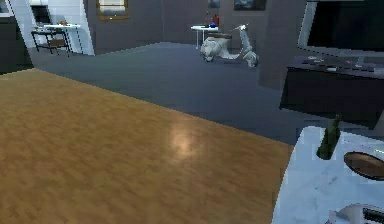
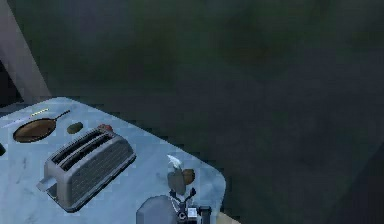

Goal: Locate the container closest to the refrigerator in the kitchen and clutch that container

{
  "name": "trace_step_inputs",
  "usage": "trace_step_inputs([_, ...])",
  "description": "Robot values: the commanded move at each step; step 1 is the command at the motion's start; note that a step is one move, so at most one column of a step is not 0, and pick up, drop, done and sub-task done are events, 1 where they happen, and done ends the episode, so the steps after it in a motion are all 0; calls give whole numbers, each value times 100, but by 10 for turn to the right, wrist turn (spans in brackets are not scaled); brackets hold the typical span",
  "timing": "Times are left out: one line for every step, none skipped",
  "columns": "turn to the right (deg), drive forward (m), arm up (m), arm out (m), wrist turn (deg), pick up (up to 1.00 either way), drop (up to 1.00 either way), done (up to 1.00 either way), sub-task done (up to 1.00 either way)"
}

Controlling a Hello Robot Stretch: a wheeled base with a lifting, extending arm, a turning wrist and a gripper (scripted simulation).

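A pale tabletop (image 2: 150, 150) fills the arm side view's lower left. On it stands a grey toaster (image 2: 88, 165), with a dark round pan (image 2: 35, 128) and a small green blob (image 2: 75, 127) behind it. At the bottom edge the gripper (image 2: 183, 192) rises over the table's near corner, beside a grey rounded thing (image 2: 155, 211) that lies on the table. A small brownish piece with a white tip (image 2: 177, 170) sits at its far end. I cannot tell whether the gripper holds anything. In the forward view the same white table (image 1: 310, 190) carries a green bottle (image 1: 328, 140) and a dark pan (image 1: 365, 165).
Wooden floor (image 1: 110, 150) spreads ahead, then grey carpet. A white scooter (image 1: 230, 46) stands at the back, a small white table (image 1: 205, 32) behind it. A screen on a dark cabinet (image 1: 330, 90) is at the right. A desk (image 1: 50, 35) stands far left. A dark wall (image 2: 250, 80) lies beyond the table.
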Motion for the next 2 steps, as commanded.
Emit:
trace_step_inputs([0, 0, 10, 0, 0, 0, 0, 0, 0])
trace_step_inputs([0, 0, 0, 0, 0, 0, 0, 100, 0])
